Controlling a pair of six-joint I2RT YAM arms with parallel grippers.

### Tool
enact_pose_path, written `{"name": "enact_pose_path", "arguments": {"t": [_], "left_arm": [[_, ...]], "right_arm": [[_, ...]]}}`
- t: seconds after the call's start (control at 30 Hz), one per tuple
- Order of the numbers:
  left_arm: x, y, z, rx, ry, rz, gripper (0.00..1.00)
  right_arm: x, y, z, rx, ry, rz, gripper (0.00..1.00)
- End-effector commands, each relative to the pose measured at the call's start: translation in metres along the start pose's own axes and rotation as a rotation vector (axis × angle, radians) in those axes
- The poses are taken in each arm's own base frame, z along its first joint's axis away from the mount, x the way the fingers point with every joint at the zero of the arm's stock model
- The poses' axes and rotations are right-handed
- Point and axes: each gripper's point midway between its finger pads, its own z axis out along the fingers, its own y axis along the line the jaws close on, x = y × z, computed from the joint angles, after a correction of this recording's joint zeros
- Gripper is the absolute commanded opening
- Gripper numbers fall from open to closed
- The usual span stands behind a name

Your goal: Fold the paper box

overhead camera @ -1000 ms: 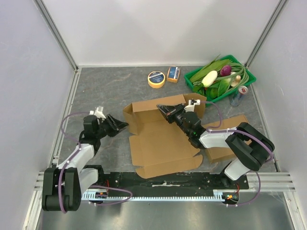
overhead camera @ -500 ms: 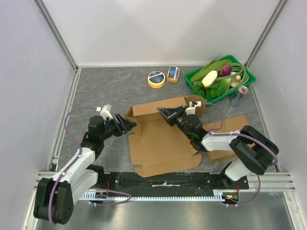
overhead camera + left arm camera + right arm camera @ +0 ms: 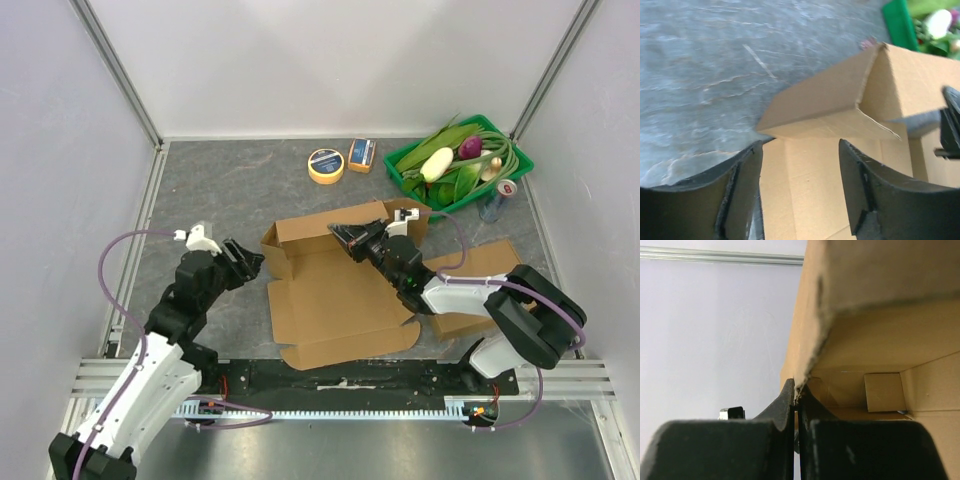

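A brown paper box point(image 3: 335, 295) lies mostly flat in the middle of the table, its far wall point(image 3: 325, 228) raised upright. My right gripper point(image 3: 345, 238) is shut on the top edge of that far wall; in the right wrist view the cardboard edge point(image 3: 805, 365) runs up from between my closed fingers. My left gripper point(image 3: 250, 263) is open at the box's left edge, by the raised left corner flap point(image 3: 272, 250). In the left wrist view its fingers point(image 3: 860, 175) straddle the flat cardboard point(image 3: 805, 190) below the folded flap point(image 3: 840, 107).
A green tray point(image 3: 461, 163) of vegetables stands at the back right, a can point(image 3: 497, 198) beside it. A yellow tape roll point(image 3: 325, 165) and a small orange packet point(image 3: 362, 154) lie behind the box. Another flat cardboard piece point(image 3: 470, 290) lies under my right arm.
My left arm has swung its base link outward while the gripper rose at the box's left edge. The far wall is still held upright by my right gripper.
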Motion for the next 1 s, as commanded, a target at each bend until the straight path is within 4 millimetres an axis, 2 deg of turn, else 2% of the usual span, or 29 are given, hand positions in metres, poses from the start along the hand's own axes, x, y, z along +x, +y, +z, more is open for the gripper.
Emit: {"name": "enact_pose_path", "arguments": {"t": [0.0,0.03,0.1,0.13,0.17,0.2,0.23,0.3,0.33,0.4,0.43,0.53,0.57,0.63,0.67,0.7,0.73,0.77,0.8,0.83,0.9,0.97], "left_arm": [[-0.012,0.048,-0.013,-0.327,-0.028,-0.032,0.79],[-0.015,0.049,-0.003,-0.331,-0.01,0.043,0.83],[-0.021,0.028,0.013,-0.209,0.012,0.169,0.83],[-0.019,0.023,0.022,-0.158,0.05,0.294,0.8],[-0.021,-0.002,0.028,-0.028,0.06,0.347,0.79],[-0.026,-0.01,0.032,0.007,0.052,0.395,0.8],[-0.029,-0.014,0.042,0.039,0.036,0.473,0.81],[-0.026,-0.016,0.052,0.057,0.064,0.512,0.83],[-0.016,-0.012,0.063,0.06,0.113,0.522,0.82],[-0.017,-0.026,0.074,0.119,0.09,0.528,0.74],[-0.01,-0.033,0.076,0.143,0.098,0.541,0.71],[-0.016,-0.051,0.08,0.181,-0.016,0.61,0.55],[-0.017,-0.052,0.08,0.175,-0.073,0.618,0.45],[-0.017,-0.048,0.08,0.135,-0.119,0.593,0.35],[-0.019,-0.035,0.079,0.069,-0.148,0.582,0.3],[-0.026,-0.039,0.075,0.059,-0.206,0.567,0.3],[-0.031,-0.033,0.071,-0.003,-0.261,0.553,0.3],[-0.027,-0.023,0.07,-0.032,-0.272,0.544,0.31],[-0.034,-0.027,0.067,-0.029,-0.32,0.519,0.31],[-0.038,-0.024,0.065,-0.061,-0.348,0.507,0.31],[-0.037,-0.022,0.067,-0.06,-0.363,0.514,0.4],[-0.045,-0.028,0.07,-0.057,-0.394,0.517,0.49]], "right_arm": [[0.002,-0.005,0.005,0.024,0.018,-0.034,0.0],[0.002,-0.004,0.006,0.018,0.02,-0.03,0.0],[0.003,-0.005,0.006,0.02,0.026,-0.03,0.0],[0.003,-0.006,0.006,0.02,0.028,-0.032,0.0],[0.003,-0.007,0.006,0.023,0.03,-0.035,0.0],[0.003,-0.009,0.006,0.027,0.033,-0.033,0.0],[0.004,-0.007,0.007,0.021,0.034,-0.032,0.0],[0.006,-0.008,0.008,0.02,0.042,-0.032,0.0],[0.006,-0.005,0.01,0.012,0.045,-0.03,0.0],[0.009,-0.003,0.012,0.004,0.06,-0.011,0.0],[0.01,-0.001,0.012,-0.004,0.062,0.001,0.0],[0.012,-0.003,0.011,-0.001,0.07,0.025,0.0],[0.01,-0.003,0.01,0.0,0.064,0.031,0.0],[0.009,-0.006,0.009,0.013,0.06,0.043,0.0],[0.01,-0.006,0.009,0.017,0.062,0.053,0.0],[0.01,-0.008,0.008,0.022,0.061,0.06,0.0],[0.009,-0.008,0.008,0.025,0.055,0.075,0.0],[0.008,-0.008,0.009,0.026,0.053,0.081,0.0],[0.008,-0.008,0.009,0.027,0.052,0.089,0.0],[0.008,-0.008,0.01,0.03,0.052,0.101,0.0],[0.009,-0.005,0.012,0.023,0.053,0.116,0.0],[0.008,-0.003,0.013,0.02,0.049,0.128,0.0]]}}
